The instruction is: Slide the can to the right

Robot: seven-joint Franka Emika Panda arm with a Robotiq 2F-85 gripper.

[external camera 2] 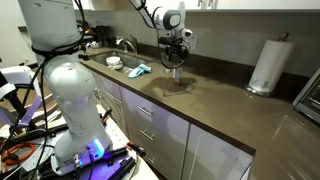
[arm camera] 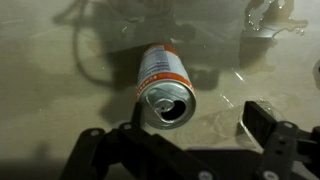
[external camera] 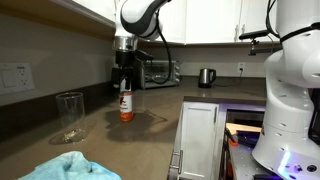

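Item 1. The can (external camera: 126,104) is standing upright on the brown countertop (external camera: 150,140), away from the front edge. In an exterior view it is showing a white upper body and an orange-red lower part. In the wrist view its opened top is facing the camera.

Item 2. The gripper (external camera: 124,80) is hanging straight above the can, at 12 o'clock from it. In the wrist view the fingers (arm camera: 262,125) are standing spread, one at 8 o'clock and one at 4 o'clock of the can's top. The 4 o'clock finger is sitting clear of the rim. Contact at the 8 o'clock finger cannot be judged. Nothing is being pinched.

Item 3. A clear drinking glass (external camera: 70,115) is standing at 9 o'clock of the can, well apart. A light blue cloth (external camera: 65,168) is lying at 7 o'clock, near the frame's lower edge.

Item 4. A kettle (external camera: 206,77) is sitting at 2 o'clock by the back wall. A toaster oven (external camera: 158,72) is sitting far behind the gripper.

Item 5. In an exterior view a paper towel roll (external camera 2: 268,65) is standing at 3 o'clock of the can, well apart. A sink (external camera 2: 112,55) is lying at 9 o'clock.
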